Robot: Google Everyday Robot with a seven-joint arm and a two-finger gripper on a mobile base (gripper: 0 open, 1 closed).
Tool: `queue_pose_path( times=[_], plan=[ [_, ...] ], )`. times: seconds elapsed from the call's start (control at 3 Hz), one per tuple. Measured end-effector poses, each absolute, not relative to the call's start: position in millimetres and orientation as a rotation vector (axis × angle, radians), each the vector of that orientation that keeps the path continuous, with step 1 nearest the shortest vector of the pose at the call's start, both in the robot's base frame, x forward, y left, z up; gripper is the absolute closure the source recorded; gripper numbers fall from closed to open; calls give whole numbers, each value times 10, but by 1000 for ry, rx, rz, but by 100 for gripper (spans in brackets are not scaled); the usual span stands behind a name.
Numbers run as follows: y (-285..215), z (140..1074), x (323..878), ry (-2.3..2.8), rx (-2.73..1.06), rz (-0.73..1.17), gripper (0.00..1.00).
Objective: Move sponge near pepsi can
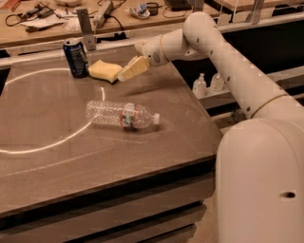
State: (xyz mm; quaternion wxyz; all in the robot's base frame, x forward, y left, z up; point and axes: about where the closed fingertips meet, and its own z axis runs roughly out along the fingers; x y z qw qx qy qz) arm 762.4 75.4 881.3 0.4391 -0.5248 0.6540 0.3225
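Note:
The pale yellow sponge (104, 70) lies flat on the brown table (57, 166) at the far side, just right of the dark blue pepsi can (76, 58), which stands upright. A small gap separates the two. My gripper (129, 71) hovers just right of the sponge, tilted down to the left, with its pale yellow fingers (135, 67) open and holding nothing. Its tip is close to the sponge's right edge.
A clear plastic bottle (121, 115) with a red-green label lies on its side mid-table. A grey post (86, 28) stands behind the can. A workbench with cables (57, 14) runs along the back. Two small bottles (208, 84) sit on a ledge beyond the table's right edge.

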Motion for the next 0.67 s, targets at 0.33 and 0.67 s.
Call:
queue_pose_path(
  times=[0.33,0.67],
  plan=[
    [231,9074,7748,1607,-1126,787,0],
    [231,9074,7748,1607,-1126,787,0]
  ],
)
